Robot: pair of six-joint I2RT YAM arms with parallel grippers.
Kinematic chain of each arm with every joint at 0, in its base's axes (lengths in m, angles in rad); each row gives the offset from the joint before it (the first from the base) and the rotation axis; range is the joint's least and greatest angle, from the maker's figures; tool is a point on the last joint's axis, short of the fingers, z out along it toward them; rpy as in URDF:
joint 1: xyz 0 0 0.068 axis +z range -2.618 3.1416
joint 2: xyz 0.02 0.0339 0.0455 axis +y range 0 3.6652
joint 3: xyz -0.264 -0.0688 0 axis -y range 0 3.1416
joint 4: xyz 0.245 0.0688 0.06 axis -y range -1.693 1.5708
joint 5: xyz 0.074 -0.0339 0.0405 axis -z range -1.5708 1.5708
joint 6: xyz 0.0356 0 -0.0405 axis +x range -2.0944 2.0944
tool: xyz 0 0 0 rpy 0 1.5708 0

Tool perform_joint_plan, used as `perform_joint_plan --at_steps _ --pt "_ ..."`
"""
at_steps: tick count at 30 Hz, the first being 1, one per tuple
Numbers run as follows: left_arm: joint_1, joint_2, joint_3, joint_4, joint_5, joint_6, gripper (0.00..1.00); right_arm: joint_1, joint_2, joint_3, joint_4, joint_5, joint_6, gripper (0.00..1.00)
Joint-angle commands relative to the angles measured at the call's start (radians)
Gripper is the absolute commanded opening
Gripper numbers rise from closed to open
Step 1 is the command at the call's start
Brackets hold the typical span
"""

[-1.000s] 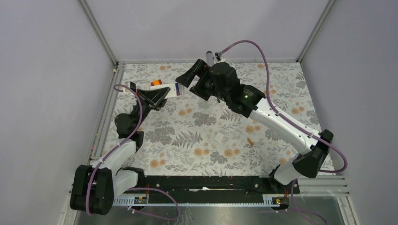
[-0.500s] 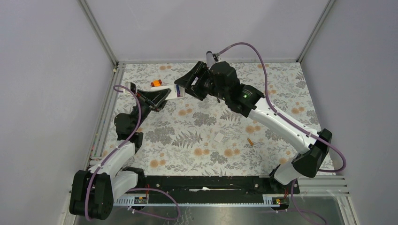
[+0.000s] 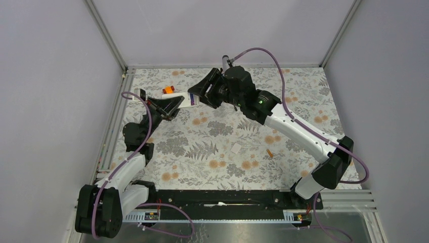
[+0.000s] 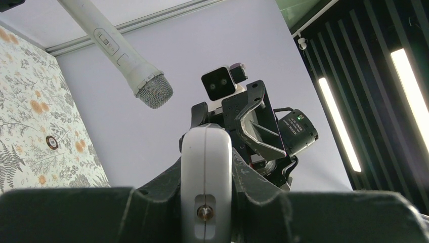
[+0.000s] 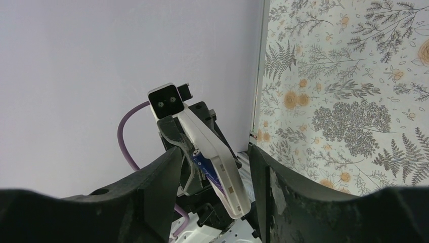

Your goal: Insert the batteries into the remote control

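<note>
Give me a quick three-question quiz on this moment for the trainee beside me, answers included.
1. True or false: the remote control lies flat on the mat.
2. Short answer: which gripper has its fingers shut on the remote control?
3. Pick one. The orange battery is: A, inside the remote control; B, loose on the mat; C, pinched between fingers.

Key
1. False: it is held up off the mat.
2. The left gripper.
3. B.
</note>
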Motion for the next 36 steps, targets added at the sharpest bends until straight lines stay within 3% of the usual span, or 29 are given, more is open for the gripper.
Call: perform_joint_plan --at_steps 1,18,36 --pt "0.001 -0.028 0.018 0.075 0.022 0.023 0.0 -0.012 0.007 0.005 0.047 -0.027 0.02 0.57" --pt "0.001 -0.032 0.009 0.121 0.003 0.03 0.0 -0.018 0.001 -0.031 0.107 -0.088 0.038 0.41" --pt "-0.001 0.002 0.087 0.123 -0.025 -0.121 0.0 -0.017 0.015 -0.047 0.142 -0.126 -0.059 0.37"
